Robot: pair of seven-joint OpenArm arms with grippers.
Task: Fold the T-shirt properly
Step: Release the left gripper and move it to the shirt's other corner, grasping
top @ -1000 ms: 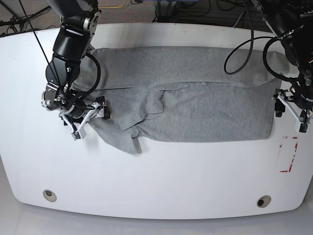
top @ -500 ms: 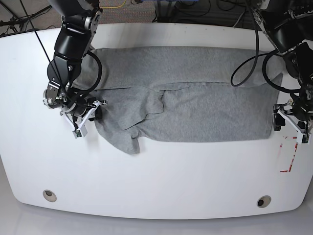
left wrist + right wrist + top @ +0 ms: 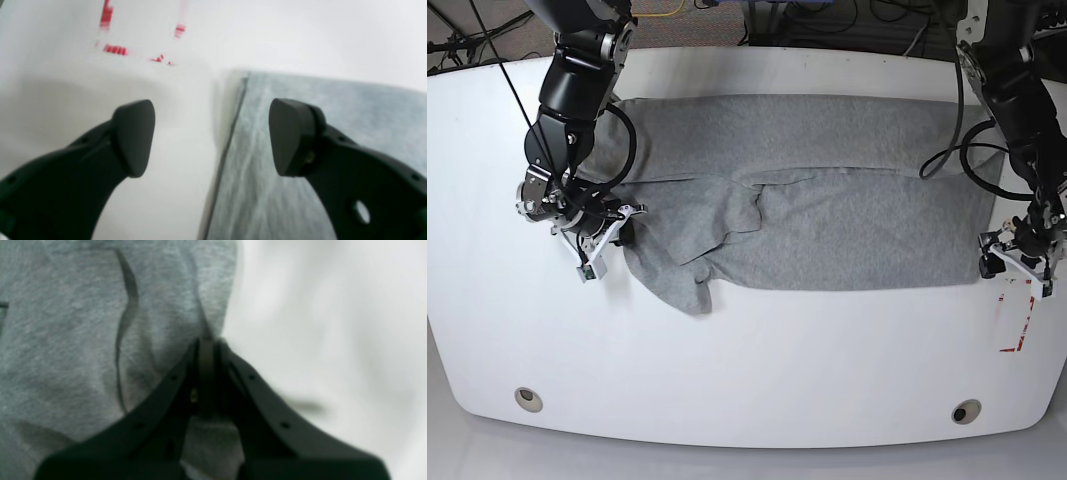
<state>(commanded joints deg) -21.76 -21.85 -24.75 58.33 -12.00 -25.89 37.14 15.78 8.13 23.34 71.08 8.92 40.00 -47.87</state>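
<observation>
A white table with rounded corners carries everything. The grey T-shirt lies spread across its far half, partly folded over itself, one flap trailing toward the near edge. Just beside the shirt's corner under the left arm is a red dashed marking. Two round fittings sit near the table's near edge.

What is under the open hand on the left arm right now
Under the left hand, which is open, the T-shirt edge runs between the fingers: grey fabric below one finger, bare white table below the other. Whatever lies beneath the fabric is covered.
</observation>
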